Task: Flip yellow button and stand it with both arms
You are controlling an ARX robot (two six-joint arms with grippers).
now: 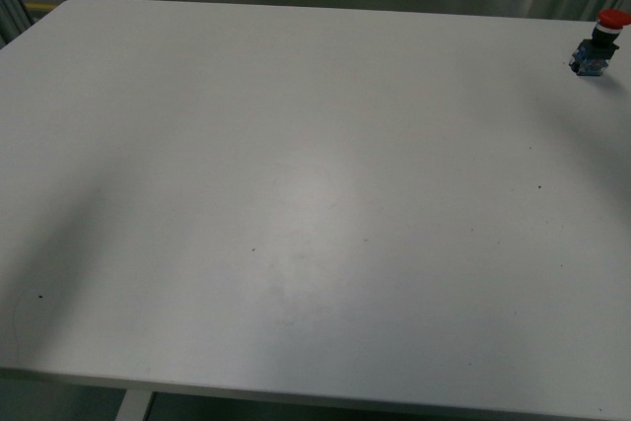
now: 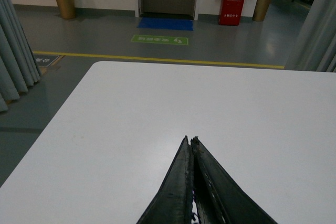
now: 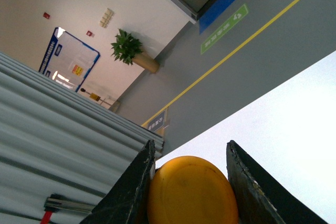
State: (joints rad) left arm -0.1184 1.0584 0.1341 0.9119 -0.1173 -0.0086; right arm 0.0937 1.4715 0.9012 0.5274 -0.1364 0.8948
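Note:
In the right wrist view the yellow button (image 3: 191, 192) fills the space between the two black fingers of my right gripper (image 3: 190, 150), which is shut on its round orange-yellow cap; the body is hidden. That gripper is held up off the white table (image 3: 294, 129), tilted. My left gripper (image 2: 189, 140) is shut, its two black fingers pressed together to a point above the bare table (image 2: 157, 108), with nothing between them. Neither arm nor the yellow button shows in the front view.
A red-capped switch (image 1: 598, 44) with a blue-and-black body stands at the table's far right corner. The white table (image 1: 296, 194) spreads wide in front. Grey curtains (image 3: 58, 129) hang beside the table, and the floor lies beyond its far edge.

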